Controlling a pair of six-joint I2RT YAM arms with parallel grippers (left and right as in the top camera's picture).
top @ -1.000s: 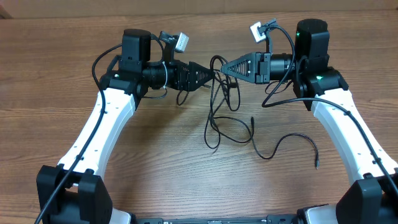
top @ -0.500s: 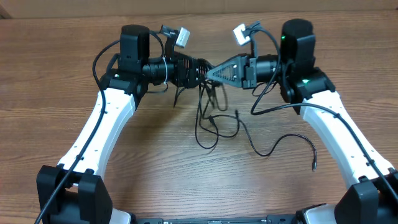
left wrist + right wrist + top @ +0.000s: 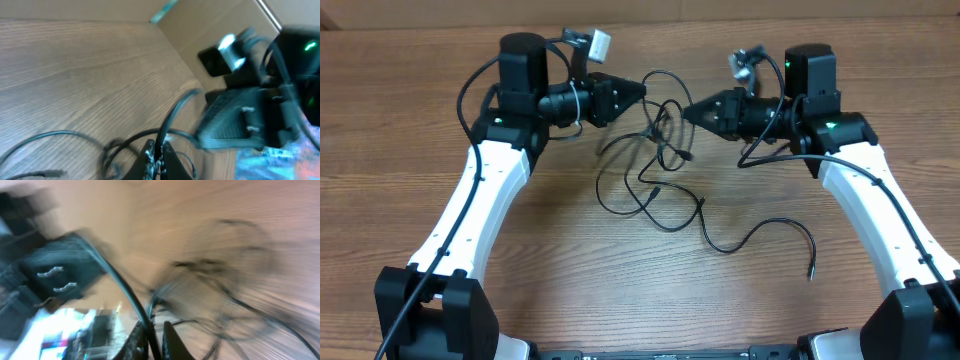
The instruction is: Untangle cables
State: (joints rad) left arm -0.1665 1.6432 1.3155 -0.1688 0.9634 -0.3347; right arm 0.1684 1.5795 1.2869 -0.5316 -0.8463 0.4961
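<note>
Above bench (image 3: 570, 270), left pincer (image 3: 640, 90) and right pincer (image 3: 687, 113) each pinch cables (image 3: 666, 128). I'd draw them apart slowly, keep tension gentle, watch middle loops slip free.

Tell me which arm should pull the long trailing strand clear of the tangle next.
Probably right: the trailing strand ends on that arm's side, far from the left gripper. The right gripper has its jaws shut on the cables, so it must let go first.
</note>
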